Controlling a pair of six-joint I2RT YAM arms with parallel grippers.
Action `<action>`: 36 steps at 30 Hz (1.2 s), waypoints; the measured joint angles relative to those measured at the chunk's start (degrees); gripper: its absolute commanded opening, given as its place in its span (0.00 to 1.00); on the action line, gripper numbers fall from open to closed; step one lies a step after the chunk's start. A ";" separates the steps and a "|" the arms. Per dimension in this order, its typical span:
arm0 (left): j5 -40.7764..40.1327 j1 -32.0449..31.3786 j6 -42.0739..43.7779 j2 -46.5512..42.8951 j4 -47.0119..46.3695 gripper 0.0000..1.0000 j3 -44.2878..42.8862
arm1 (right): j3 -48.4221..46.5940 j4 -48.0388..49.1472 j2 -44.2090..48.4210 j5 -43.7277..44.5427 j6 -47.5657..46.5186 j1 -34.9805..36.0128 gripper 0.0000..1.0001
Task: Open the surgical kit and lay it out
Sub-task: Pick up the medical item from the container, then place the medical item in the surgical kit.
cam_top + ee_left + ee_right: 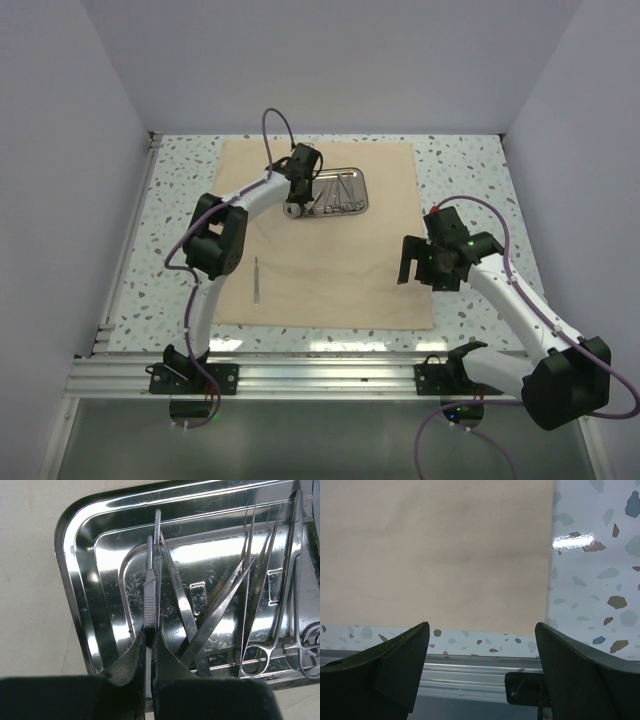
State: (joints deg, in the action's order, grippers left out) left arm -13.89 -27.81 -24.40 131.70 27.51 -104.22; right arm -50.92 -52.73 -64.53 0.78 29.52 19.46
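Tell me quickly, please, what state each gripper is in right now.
Left gripper: closed on a thin silver instrument in the steel tray.
Right gripper: open, holding nothing, above the cloth wrap edge.

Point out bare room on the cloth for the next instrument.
Widest free patch: the middle of the beige cloth wrap, bordered by the thin silver instrument on the left, the open right gripper on the right and the shiny rectangular steel tray beyond. Crowded: the tray, where tools overlap and the left gripper pinches a flat silver handle.
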 measured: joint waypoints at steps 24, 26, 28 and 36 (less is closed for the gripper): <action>0.83 0.00 1.29 -1.64 11.54 0.00 -7.82 | -0.63 0.44 1.14 0.04 0.00 0.00 0.90; 0.37 0.00 1.18 -4.90 11.72 0.00 -3.58 | -0.63 0.66 1.29 -0.02 0.00 0.00 0.90; -0.04 0.00 0.94 -8.96 11.67 0.00 0.85 | -0.63 0.94 1.33 -0.11 0.00 0.00 0.90; -0.81 -0.11 -1.42 -29.40 10.97 0.00 19.32 | -0.46 2.34 2.08 -0.76 0.00 0.00 0.90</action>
State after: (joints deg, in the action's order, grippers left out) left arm -14.70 -27.92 -25.82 102.30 38.48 -84.90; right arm -51.37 -50.39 -62.46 0.01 29.52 19.46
